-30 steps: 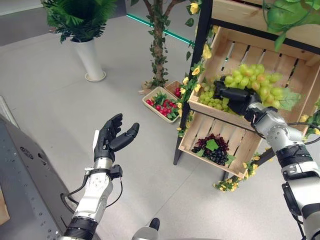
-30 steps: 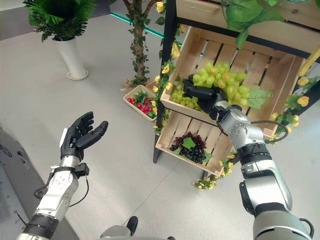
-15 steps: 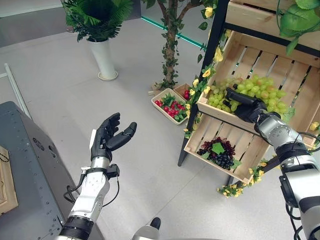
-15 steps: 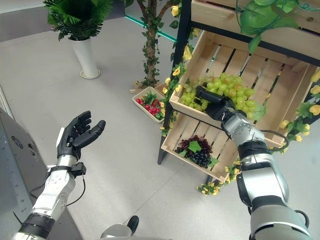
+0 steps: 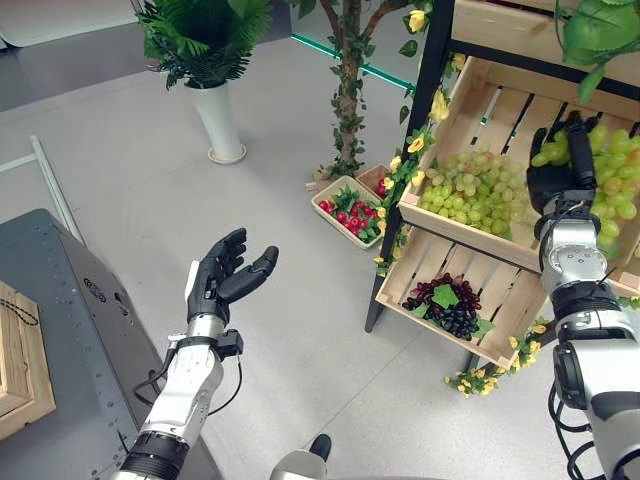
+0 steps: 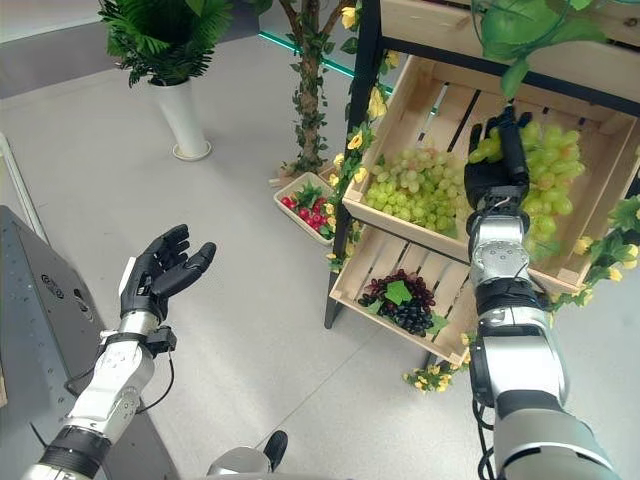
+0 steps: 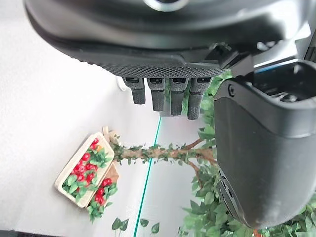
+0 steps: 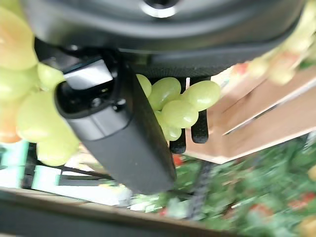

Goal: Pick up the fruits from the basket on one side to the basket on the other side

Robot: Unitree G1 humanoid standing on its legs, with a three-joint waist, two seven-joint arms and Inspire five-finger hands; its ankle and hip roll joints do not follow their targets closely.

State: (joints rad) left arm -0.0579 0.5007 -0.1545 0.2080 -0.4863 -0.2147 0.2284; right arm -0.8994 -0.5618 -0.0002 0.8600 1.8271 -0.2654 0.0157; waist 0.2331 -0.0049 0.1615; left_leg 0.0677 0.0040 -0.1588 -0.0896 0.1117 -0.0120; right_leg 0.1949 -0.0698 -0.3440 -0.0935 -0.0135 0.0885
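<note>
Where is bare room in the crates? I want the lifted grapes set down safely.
The upper crate has bare slats behind the green grape pile. The lower crate is bare beside the dark grapes. It is crowded around the right hand, shut on a grape bunch.

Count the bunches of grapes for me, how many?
3. A green bunch lies in the upper crate, another green bunch is in the right hand, and a dark bunch lies in the lower crate. More may be hidden.
</note>
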